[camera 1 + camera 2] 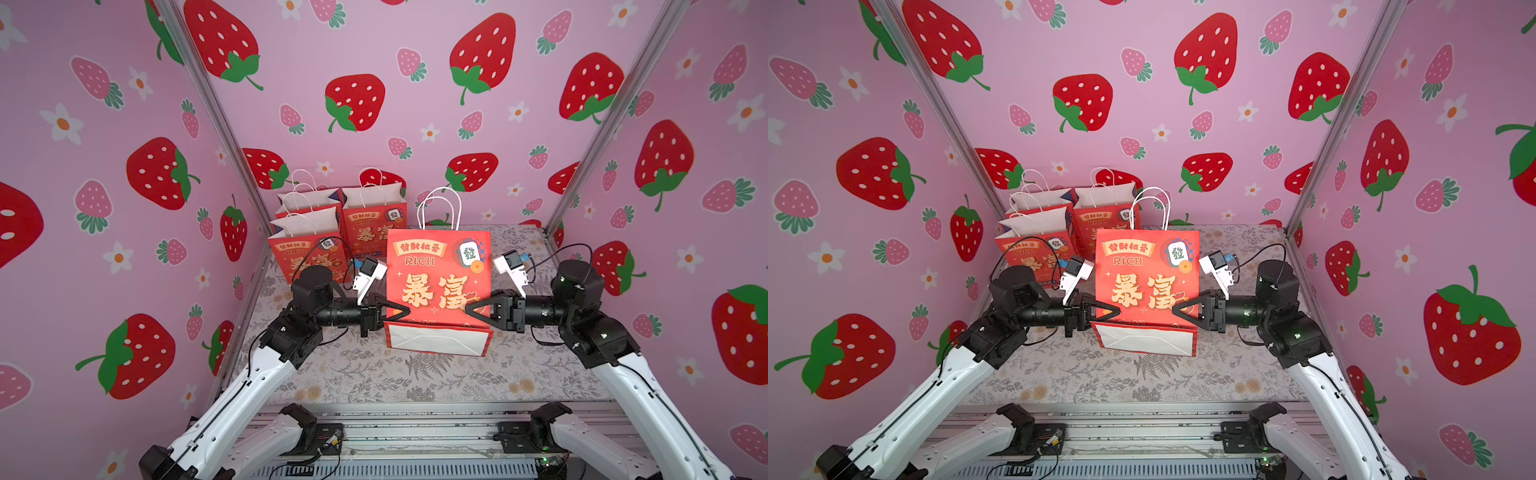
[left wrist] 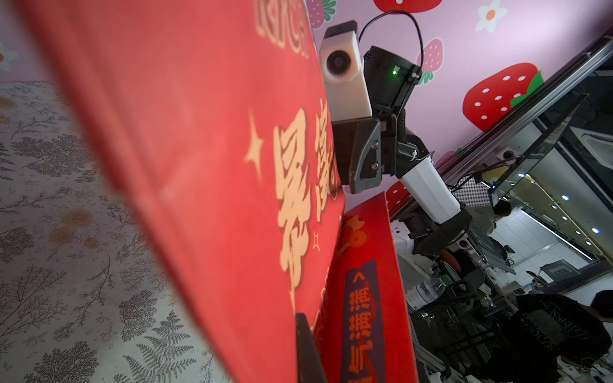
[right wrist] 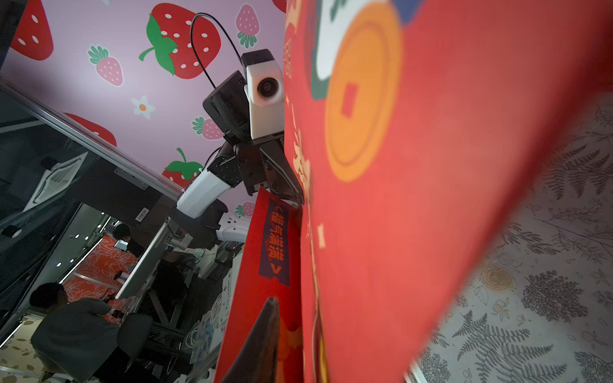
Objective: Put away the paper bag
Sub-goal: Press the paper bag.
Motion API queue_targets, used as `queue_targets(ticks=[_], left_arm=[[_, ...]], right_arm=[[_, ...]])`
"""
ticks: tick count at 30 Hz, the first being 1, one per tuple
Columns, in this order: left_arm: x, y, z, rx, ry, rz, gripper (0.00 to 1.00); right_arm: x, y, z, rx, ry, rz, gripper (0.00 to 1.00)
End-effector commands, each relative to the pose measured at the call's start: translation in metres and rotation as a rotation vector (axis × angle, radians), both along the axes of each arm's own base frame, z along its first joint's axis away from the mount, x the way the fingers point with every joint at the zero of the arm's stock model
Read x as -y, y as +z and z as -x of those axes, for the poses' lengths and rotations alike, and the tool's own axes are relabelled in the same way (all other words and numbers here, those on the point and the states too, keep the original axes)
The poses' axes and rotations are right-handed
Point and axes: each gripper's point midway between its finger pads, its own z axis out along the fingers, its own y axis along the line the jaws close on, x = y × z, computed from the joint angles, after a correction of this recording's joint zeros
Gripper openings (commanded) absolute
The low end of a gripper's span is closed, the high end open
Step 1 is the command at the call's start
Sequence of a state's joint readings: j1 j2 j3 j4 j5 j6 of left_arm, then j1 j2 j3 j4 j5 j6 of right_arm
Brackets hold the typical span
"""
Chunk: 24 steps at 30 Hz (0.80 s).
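The paper bag (image 1: 438, 278) (image 1: 1146, 278) is red with gold characters and white cord handles. It is held up in the air, upright and pressed flat, over the middle of the table, its white bottom flap (image 1: 436, 338) folded forward. My left gripper (image 1: 405, 311) (image 1: 1116, 311) is shut on the bag's lower left edge. In the left wrist view one dark finger (image 2: 308, 348) lies tight against the red panel (image 2: 199, 165). My right gripper (image 1: 468, 309) (image 1: 1176, 309) straddles the lower right edge. Its visible finger (image 3: 265, 331) stands a little off the panel (image 3: 431, 165), and the other finger is hidden behind it.
Three more red paper bags (image 1: 307, 253) (image 1: 374, 220) (image 1: 309, 199) stand open at the back left corner. Strawberry-print walls close in the left, right and back. The floral tablecloth (image 1: 415, 374) runs to a metal rail (image 1: 415, 428) at the front.
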State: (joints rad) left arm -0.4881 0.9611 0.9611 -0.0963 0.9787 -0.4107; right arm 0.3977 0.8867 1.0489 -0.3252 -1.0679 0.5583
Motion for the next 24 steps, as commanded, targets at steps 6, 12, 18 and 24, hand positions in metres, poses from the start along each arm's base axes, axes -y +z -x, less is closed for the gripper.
queue_targets(ticks=[6,12,18,24], left_arm=[[0.000,0.021,0.003,0.065,-0.020,0.052,0.00],[-0.001,0.025,0.006,0.079,-0.020,0.063,0.74],[-0.034,0.026,-0.020,0.112,0.255,0.000,0.99],[-0.068,0.036,-0.031,0.120,0.394,0.082,0.99]], right_arm=[[-0.005,0.007,-0.002,0.026,0.008,-0.021,0.08],[0.000,0.009,-0.016,0.054,-0.107,-0.007,0.00],[0.015,0.015,-0.025,0.078,-0.221,0.038,0.00],[0.038,0.011,-0.041,0.087,-0.389,0.123,0.00]])
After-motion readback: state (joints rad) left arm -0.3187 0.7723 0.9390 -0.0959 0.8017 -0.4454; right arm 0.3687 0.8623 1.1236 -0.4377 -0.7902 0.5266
